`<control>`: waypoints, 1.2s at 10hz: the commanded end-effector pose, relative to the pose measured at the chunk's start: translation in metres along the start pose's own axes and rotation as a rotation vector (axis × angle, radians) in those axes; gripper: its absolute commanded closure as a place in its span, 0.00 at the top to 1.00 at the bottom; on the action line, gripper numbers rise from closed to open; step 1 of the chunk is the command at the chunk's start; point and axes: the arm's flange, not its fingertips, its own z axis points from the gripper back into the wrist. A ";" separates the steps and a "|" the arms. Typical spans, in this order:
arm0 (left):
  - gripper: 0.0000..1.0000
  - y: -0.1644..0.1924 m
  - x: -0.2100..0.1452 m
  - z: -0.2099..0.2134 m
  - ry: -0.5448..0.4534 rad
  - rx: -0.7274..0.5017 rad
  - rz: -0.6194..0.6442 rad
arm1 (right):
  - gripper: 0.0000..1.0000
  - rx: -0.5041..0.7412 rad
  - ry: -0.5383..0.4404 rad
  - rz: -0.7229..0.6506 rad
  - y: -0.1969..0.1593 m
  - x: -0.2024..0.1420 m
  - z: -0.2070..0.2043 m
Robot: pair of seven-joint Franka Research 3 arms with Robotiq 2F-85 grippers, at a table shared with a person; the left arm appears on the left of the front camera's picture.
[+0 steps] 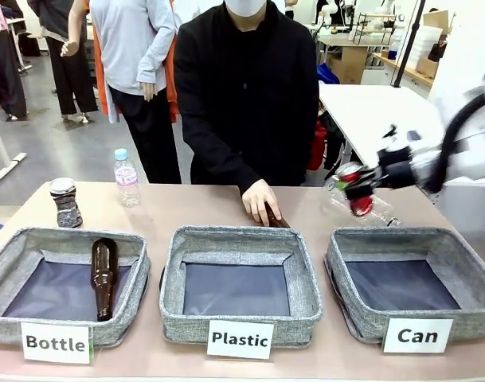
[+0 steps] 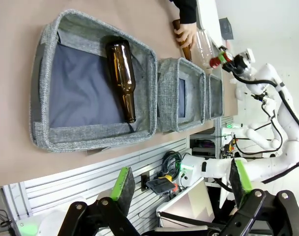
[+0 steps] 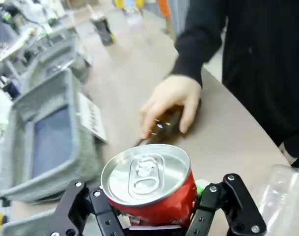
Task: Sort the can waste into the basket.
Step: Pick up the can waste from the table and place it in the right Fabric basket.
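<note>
Right pincer is clamped on the red can, held up off the desk just behind the Can basket. Left pincer is spread wide, nothing in it.

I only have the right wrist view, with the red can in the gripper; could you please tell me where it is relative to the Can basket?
Observer: In the front view the right gripper holds the red can above the table, beyond the far rim of the Can basket near its left corner, not over it yet.
Operator: Thank you. What is the other arm doing?
Observer: The left gripper hangs open near the robot-side table edge, by the Bottle basket.
Operator: Is anything in that basket?
Observer: One brown bottle, lying flat.
</note>
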 end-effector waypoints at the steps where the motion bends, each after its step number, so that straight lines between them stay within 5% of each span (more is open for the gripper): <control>1: 1.00 -0.002 -0.002 -0.002 -0.003 -0.015 0.013 | 0.00 0.080 -0.102 0.028 0.065 0.048 0.125; 2: 1.00 -0.002 -0.002 -0.002 -0.003 -0.015 0.013 | 0.00 0.107 -0.126 0.021 0.093 0.052 0.168; 4: 1.00 -0.002 -0.002 -0.002 -0.003 -0.015 0.013 | 0.00 0.275 0.094 -0.087 0.133 0.022 0.217; 6: 1.00 -0.002 -0.002 -0.002 -0.003 -0.015 0.013 | 0.00 0.243 0.214 -0.144 0.158 -0.017 0.228; 9: 1.00 -0.002 -0.002 -0.002 -0.003 -0.015 0.013 | 0.00 0.231 0.302 -0.128 0.166 -0.028 0.216; 12: 1.00 0.000 0.000 0.000 -0.001 -0.003 0.000 | 0.00 0.309 0.582 -0.064 0.177 -0.002 0.150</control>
